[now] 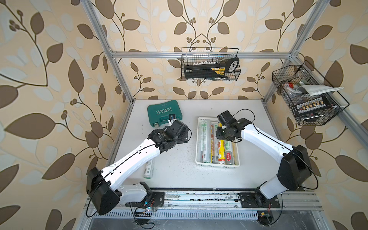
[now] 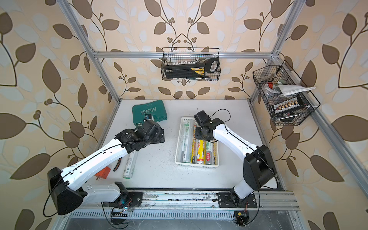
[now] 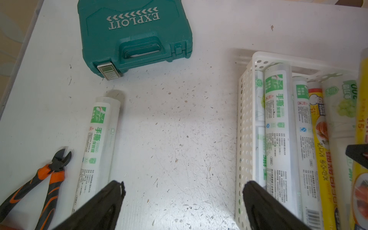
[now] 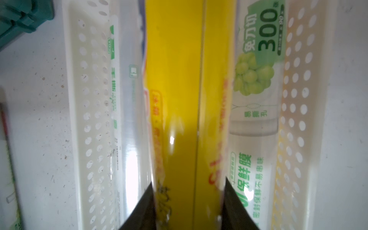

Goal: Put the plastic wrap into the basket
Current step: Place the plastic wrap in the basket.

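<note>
Right hand pinching a yellow roll of plastic wrap, one black finger on each side, with the roll running lengthwise along the basket. Can't tell if the held roll touches the ones under it. On one side of it is a grape-print roll, on the other a silvery-white roll, both inside the perforated walls. The left wrist view shows the same yellow roll at the frame edge, looking higher than its neighbours. In both top views the right wrist sits over the far half of the basket, hiding the hand. The stored rolls lie side by side, mixed yellow and green-print. Left hand spread wide, holding nothing, over bare table between the basket wall and a loose roll. The loose roll lies flat on the table outside the basket, partly under the left arm, roughly parallel to the basket. Cutters with orange-black handles are just beside it, on the side away from the basket. Green tool case closed, at the rear left of the table, apart from the rolls. Two black wire baskets hang on the frame, one at the back and one on the right side, both with items in them.
</note>
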`<control>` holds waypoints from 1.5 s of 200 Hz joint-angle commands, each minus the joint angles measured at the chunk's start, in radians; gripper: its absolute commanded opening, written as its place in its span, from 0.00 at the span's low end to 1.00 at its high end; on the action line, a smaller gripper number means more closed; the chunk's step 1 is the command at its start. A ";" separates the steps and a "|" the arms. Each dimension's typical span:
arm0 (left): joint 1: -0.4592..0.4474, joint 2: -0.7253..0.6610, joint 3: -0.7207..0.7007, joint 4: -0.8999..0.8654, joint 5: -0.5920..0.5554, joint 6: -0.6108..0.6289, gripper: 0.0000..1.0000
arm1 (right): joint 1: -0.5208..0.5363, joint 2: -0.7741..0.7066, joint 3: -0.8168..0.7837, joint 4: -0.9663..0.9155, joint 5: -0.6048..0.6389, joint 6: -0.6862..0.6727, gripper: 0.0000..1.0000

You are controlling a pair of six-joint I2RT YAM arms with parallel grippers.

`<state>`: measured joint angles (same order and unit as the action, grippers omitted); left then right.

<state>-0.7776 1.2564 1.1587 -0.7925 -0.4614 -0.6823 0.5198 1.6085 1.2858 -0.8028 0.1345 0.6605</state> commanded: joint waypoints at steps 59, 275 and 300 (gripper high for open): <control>0.011 -0.037 -0.003 0.000 -0.009 0.002 0.99 | 0.002 0.105 0.056 -0.039 0.078 -0.034 0.39; 0.018 -0.087 0.009 -0.042 -0.064 0.000 0.99 | 0.005 0.013 0.116 -0.105 0.094 -0.088 0.54; 0.049 -0.089 -0.010 -0.045 -0.063 0.003 0.99 | 0.007 -0.040 0.111 -0.095 0.047 -0.108 0.54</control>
<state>-0.7597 1.1740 1.1572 -0.8146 -0.4931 -0.6827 0.5228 1.6276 1.3697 -0.8833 0.2222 0.5800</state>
